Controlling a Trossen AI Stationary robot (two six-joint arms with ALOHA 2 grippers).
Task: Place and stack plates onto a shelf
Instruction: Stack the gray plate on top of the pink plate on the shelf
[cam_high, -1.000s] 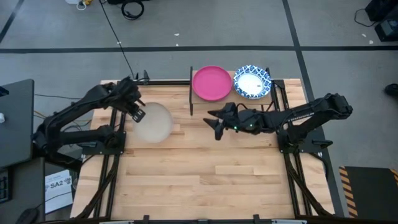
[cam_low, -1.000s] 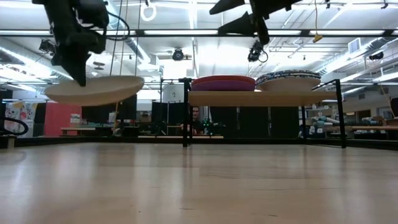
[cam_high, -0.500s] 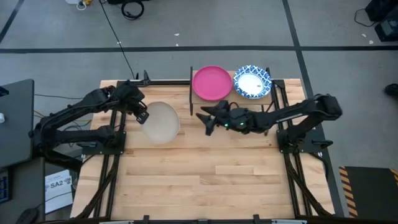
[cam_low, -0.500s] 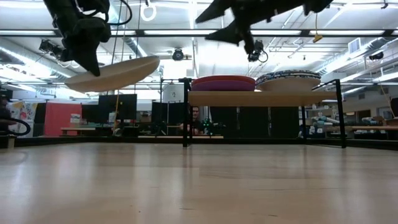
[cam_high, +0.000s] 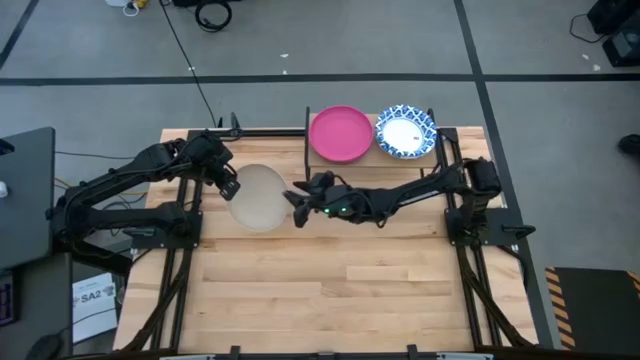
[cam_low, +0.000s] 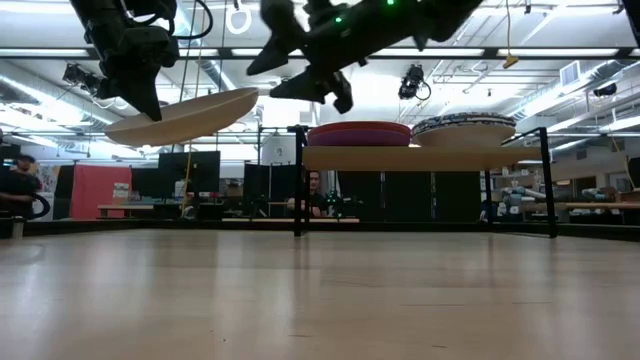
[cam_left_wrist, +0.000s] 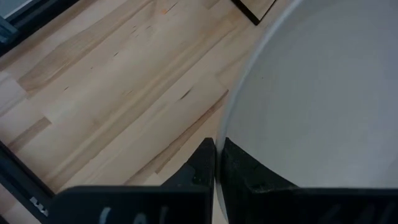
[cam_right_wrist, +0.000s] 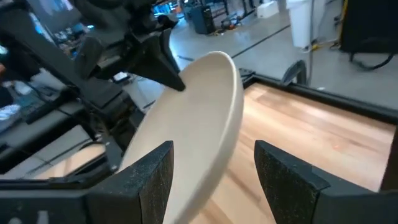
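cream plate (cam_high: 258, 197), stiff, smooth and likely slippery, hangs tilted left of the shelf (cam_high: 372, 159), its rim pinched in the left gripper (cam_high: 226, 184) jaws; right gripper (cam_high: 297, 205) jaws wide at its free edge, the place to grip.

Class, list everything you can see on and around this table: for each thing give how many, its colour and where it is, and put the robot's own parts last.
Cream plate: one, cream underside showing, held tilted in the air over the table's left half.
Magenta plate: one, on top of a stack on the shelf's left side; a purple edge shows beneath it in the low view.
Blue-patterned plates: a stack, white with blue rims, on the shelf's right side; count not clear.
Shelf: one, light wood on black legs, at the table's far edge.
Table: one, light wood.
People: two, far back in the room.
Left gripper: shut on the cream plate's rim.
Right gripper: open, at the plate's opposite edge.
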